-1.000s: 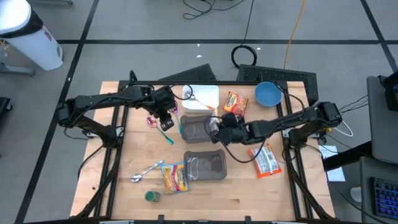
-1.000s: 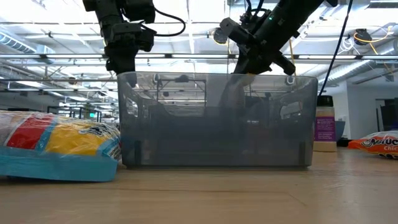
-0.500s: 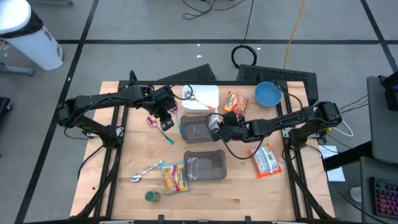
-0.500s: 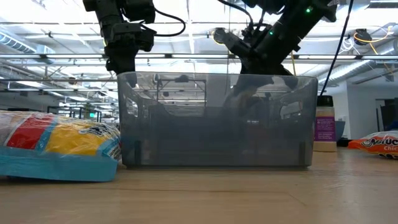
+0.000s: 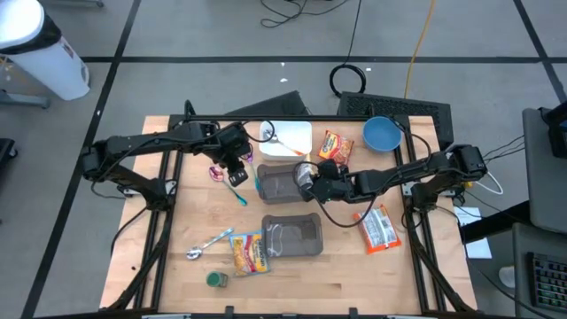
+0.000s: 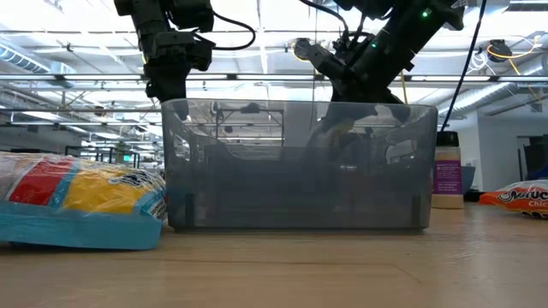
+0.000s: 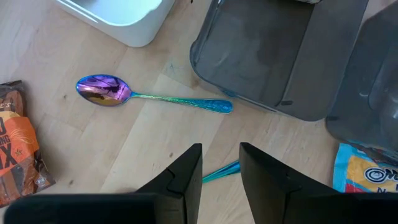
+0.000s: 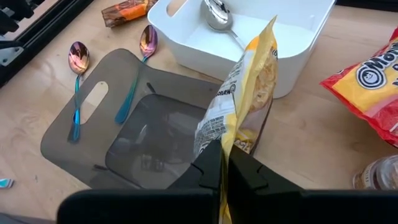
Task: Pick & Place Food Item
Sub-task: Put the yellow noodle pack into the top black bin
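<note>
Right gripper (image 8: 219, 163), clamped on a light, crinkly, probably slippery snack bag's (image 8: 242, 99) edge above the grey bin (image 8: 124, 134); left gripper (image 7: 219, 163) part-open, empty.

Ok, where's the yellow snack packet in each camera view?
High view: yellow snack packet at table centre, in the right gripper, over the far grey bin.
Low view: cannot tell; near bin blocks it.
Left wrist view: not in it.
Right wrist view: centre, pinched upright.
Shared landmark: white tray, not in the low view.

Grey tiled floor (image 5: 221, 35) surrounds the wooden table (image 5: 177, 266); cables trail behind.
</note>
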